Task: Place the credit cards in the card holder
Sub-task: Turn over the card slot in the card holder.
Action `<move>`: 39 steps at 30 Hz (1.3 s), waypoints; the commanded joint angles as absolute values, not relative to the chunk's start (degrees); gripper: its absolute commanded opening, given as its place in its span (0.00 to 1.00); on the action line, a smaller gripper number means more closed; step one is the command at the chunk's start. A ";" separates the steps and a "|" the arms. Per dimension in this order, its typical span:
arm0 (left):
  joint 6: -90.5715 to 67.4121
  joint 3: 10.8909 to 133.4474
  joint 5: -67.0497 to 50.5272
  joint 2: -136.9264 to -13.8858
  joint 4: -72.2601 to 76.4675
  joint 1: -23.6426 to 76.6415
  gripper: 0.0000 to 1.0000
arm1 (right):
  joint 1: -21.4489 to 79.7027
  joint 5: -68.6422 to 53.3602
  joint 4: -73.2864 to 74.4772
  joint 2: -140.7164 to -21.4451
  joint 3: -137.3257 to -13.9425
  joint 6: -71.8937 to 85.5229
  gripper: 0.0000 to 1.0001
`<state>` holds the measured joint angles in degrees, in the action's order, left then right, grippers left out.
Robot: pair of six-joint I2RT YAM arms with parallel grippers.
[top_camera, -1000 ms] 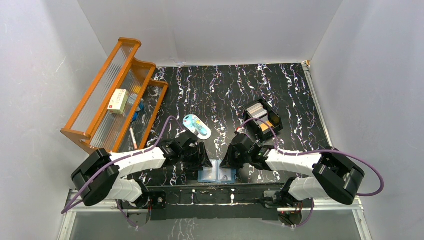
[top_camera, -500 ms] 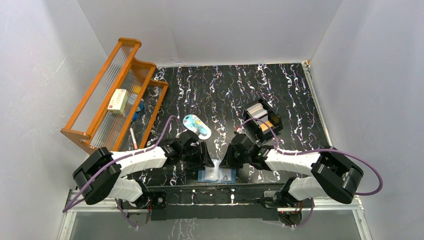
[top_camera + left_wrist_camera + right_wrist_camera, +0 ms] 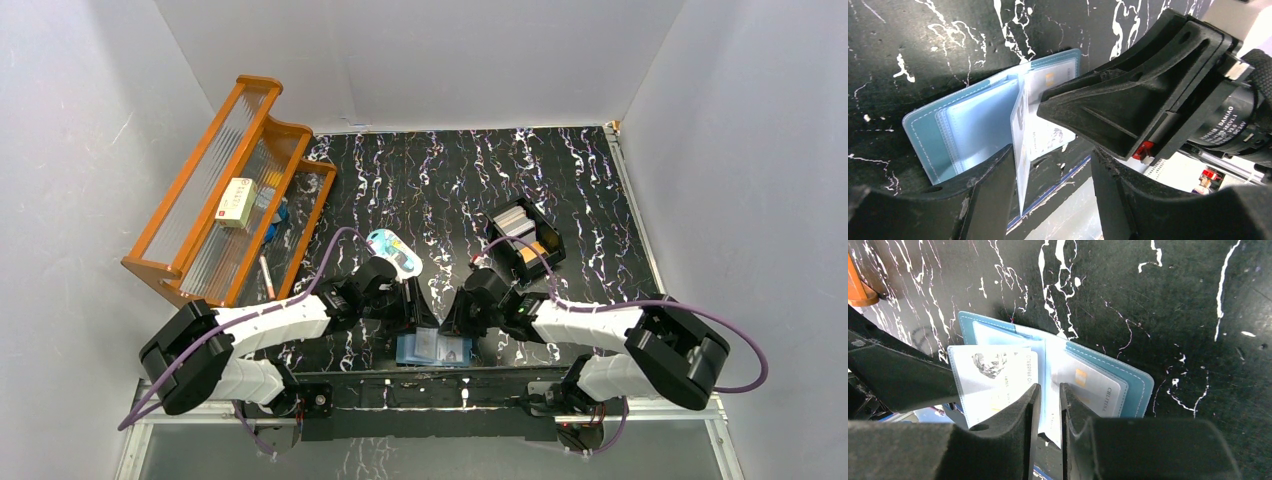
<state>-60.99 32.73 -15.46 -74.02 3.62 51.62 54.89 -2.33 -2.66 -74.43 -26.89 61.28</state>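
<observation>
Card holder (image 3: pixel 433 348) at near edge of table (image 3: pixel 450 180), credit cards (image 3: pixel 1088 385) inside; rack (image 3: pixel 225 190) behind-left.

Beyond the left jaws, the black cylindrical motor housing (image 3: pixel 1230 117) bears the white capitals "DAMIAO". The smaller lines printed under that name are too fine to read with certainty. Just left of the right jaws, a pale grey plastic card (image 3: pixel 993 372) sits in a clear pocket of the light-blue folding wallet (image 3: pixel 1134 385). It carries a row of digits, sideways and not legible. Just right of those jaws, a second pale grey card (image 3: pixel 1093 385) shows a short line of capitals along one edge, too blurred to read.
</observation>
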 commanded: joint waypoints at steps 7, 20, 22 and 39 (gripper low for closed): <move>-60.78 33.50 -17.65 -72.44 8.09 53.16 0.55 | 55.18 3.31 4.86 -67.49 -27.06 58.81 0.33; -60.12 36.06 -20.35 -78.73 13.17 54.83 0.57 | 46.72 14.48 19.85 -56.64 -32.09 50.09 0.37; -59.92 36.67 -20.90 -80.69 13.57 55.22 0.57 | 41.49 12.72 20.29 -55.76 -33.34 47.18 0.37; -51.48 43.92 -5.50 -78.66 -10.05 56.09 0.58 | 17.75 12.17 18.28 -73.23 -49.46 49.00 0.48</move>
<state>-55.57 40.18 -15.00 -81.93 3.79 56.01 20.12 9.37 19.86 -69.63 -44.42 45.36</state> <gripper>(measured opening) 0.576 0.460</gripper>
